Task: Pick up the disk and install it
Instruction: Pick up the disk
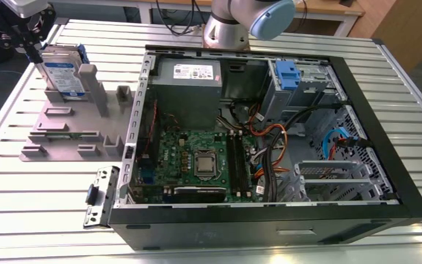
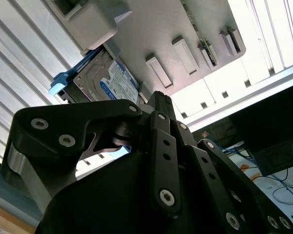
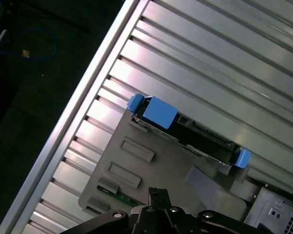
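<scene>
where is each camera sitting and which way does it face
Exterior view: off the arm, raised, looking down on the open computer case, grey rack and disk; the arm and pincer show.
First wrist view: on the wrist, looking down past the pincer at the disk's top edge.
Second wrist view: on the wrist, looking past the pincer at the disk's label.
All share disk and rack.

Bare slatted table [image 1: 6,181] lies open around the grey holder [image 1: 57,129], where the disk [image 1: 61,74] stands upright with a post close beside it, top edge free. Inside the open computer case [image 1: 270,220], cables [image 1: 277,132] crowd the gap between power supply [image 1: 189,82] and blue caddy [image 1: 288,74].
</scene>
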Controlling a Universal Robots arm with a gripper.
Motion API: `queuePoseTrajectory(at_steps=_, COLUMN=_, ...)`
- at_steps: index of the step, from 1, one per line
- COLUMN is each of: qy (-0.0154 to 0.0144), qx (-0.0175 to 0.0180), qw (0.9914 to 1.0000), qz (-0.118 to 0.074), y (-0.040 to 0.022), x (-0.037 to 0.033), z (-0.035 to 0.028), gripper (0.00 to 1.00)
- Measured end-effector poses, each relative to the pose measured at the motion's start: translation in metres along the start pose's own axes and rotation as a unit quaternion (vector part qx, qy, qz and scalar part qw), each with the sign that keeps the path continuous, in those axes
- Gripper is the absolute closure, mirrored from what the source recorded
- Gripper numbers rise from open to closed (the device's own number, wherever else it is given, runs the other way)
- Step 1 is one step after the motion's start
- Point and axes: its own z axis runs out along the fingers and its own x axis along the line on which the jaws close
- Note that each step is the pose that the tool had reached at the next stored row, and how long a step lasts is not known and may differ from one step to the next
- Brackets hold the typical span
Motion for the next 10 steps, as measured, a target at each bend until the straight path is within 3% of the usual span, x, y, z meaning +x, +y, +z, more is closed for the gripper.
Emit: queuePoseTrajectory(at_steps=10, qy=0.0001, qx=-0.0001, qw=0.99999, qz=-0.004, y=0.0, x=0.0, z=0.0, gripper=0.9)
